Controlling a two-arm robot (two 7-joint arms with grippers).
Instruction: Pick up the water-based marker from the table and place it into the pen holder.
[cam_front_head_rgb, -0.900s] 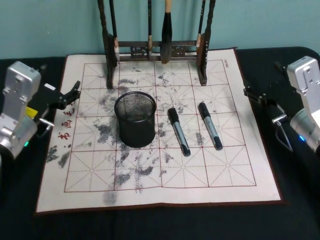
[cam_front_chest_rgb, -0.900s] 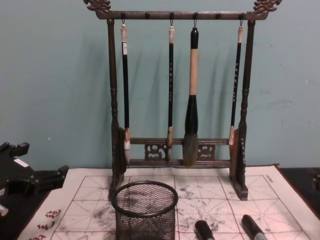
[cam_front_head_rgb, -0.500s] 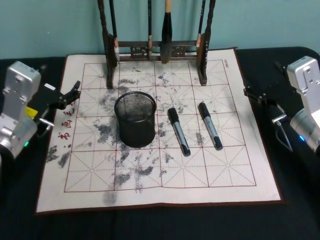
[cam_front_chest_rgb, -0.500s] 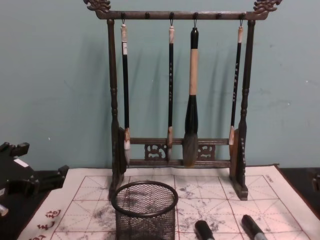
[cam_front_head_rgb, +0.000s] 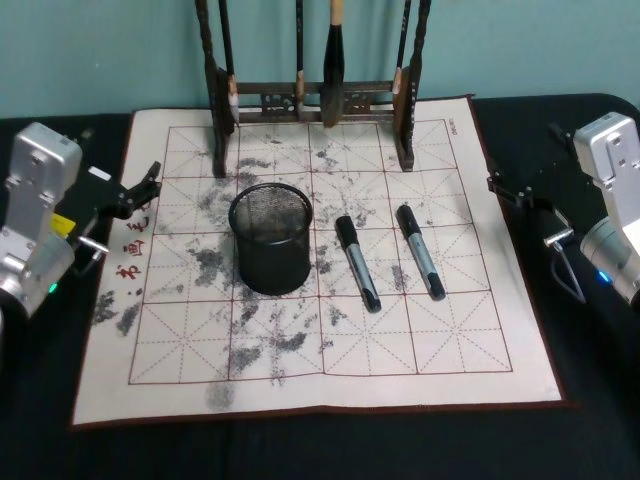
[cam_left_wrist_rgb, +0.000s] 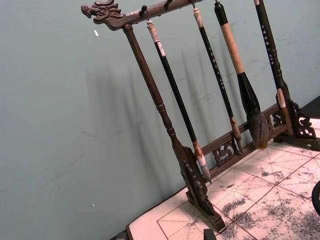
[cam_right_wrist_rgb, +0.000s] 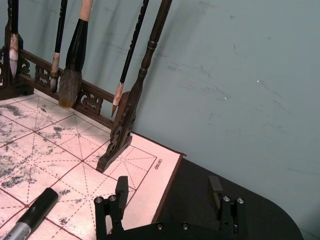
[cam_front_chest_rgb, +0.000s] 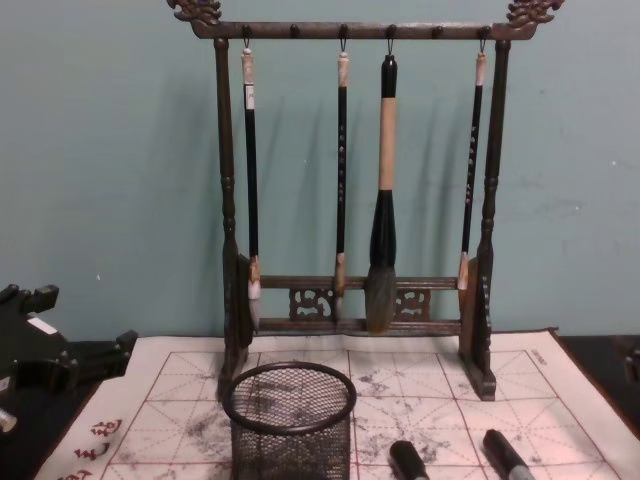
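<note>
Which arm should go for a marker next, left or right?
Right. Both markers lie right of the pen holder, nearer the right gripper at the mat's right edge, its fingers open. The left gripper would have to reach past the holder.

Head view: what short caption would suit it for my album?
Two markers lie on an ink-stained calligraphy mat beside the pen holder, left gripper and right gripper open at either side.

Metal-mesh pen holder (cam_front_head_rgb: 270, 262), dark wooden brush rack (cam_front_head_rgb: 310, 100), matt cloth mat (cam_front_head_rgb: 420, 350).
</note>
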